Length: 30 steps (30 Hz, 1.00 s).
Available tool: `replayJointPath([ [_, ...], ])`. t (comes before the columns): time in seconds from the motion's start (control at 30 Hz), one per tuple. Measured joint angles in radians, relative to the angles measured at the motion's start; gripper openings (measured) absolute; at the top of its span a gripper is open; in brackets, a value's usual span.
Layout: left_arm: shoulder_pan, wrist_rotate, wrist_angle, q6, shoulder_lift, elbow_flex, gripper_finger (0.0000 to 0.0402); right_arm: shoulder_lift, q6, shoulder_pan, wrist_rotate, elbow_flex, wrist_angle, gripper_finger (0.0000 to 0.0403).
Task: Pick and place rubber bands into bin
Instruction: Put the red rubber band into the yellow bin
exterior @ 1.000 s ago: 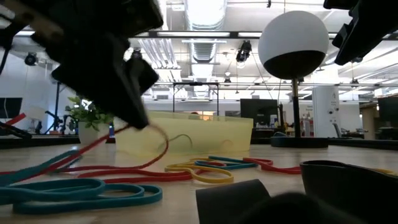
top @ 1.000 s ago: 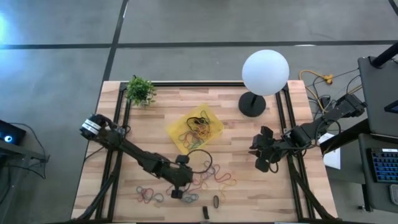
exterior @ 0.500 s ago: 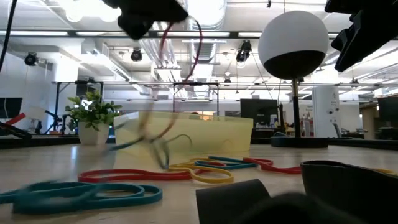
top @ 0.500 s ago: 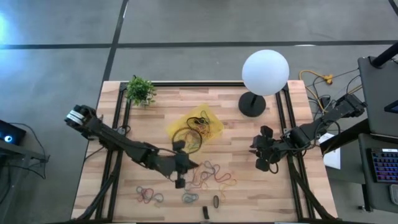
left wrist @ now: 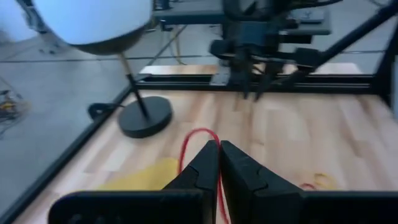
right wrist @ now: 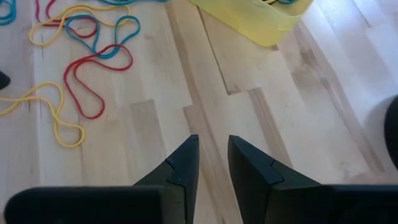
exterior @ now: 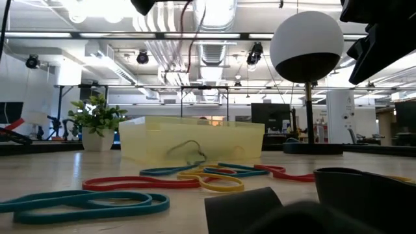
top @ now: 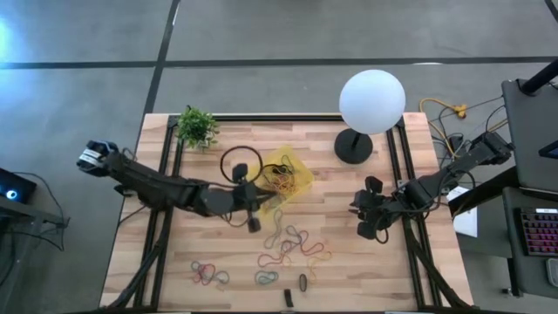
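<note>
Table point(top: 366, 270): wooden top; white lamp globe point(top: 372, 101) stands well beyond the right gripper.
Bin point(top: 292, 174): yellow tray just ahead of your left gripper, some bands already inside.
Loose rubber bands point(top: 295, 246): scattered below the left gripper, nearer the table's front edge.
Left gripper point(top: 250, 199): lifted, fingers pinched on a red band point(left wrist: 198, 140); a big black ring point(top: 241, 163) hangs beside it.
Right gripper point(top: 368, 218): waiting, fingers nearly together, holding nothing.
Risk: release early and the dangling loops drape over the bin's rim.
Change: a second ago your left gripper was low among the loose bands; it has since risen and swung to the bin.
</note>
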State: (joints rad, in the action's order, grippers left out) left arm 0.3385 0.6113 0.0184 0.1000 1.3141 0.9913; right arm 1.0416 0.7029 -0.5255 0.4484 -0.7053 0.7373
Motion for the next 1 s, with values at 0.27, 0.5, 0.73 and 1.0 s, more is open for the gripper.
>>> replayJointPath([
  [0.27,-0.088,-0.006,-0.004,-0.083,0.002,-0.025,0.0000,0.000,0.003,0.000,0.001,0.001,-0.023,0.0065],
  [0.5,-0.181,-0.082,-0.008,-0.079,0.005,-0.111,0.0000,0.000,0.047,0.000,0.026,0.001,-0.051,0.0065],
  [0.73,-0.231,-0.087,-0.020,-0.028,0.006,-0.190,0.0000,0.000,0.057,0.000,0.026,0.001,-0.096,0.0063],
  [1.0,-0.246,-0.163,-0.129,0.052,0.006,-0.208,0.0034,0.000,0.058,0.001,0.085,0.001,-0.162,0.0064],
])
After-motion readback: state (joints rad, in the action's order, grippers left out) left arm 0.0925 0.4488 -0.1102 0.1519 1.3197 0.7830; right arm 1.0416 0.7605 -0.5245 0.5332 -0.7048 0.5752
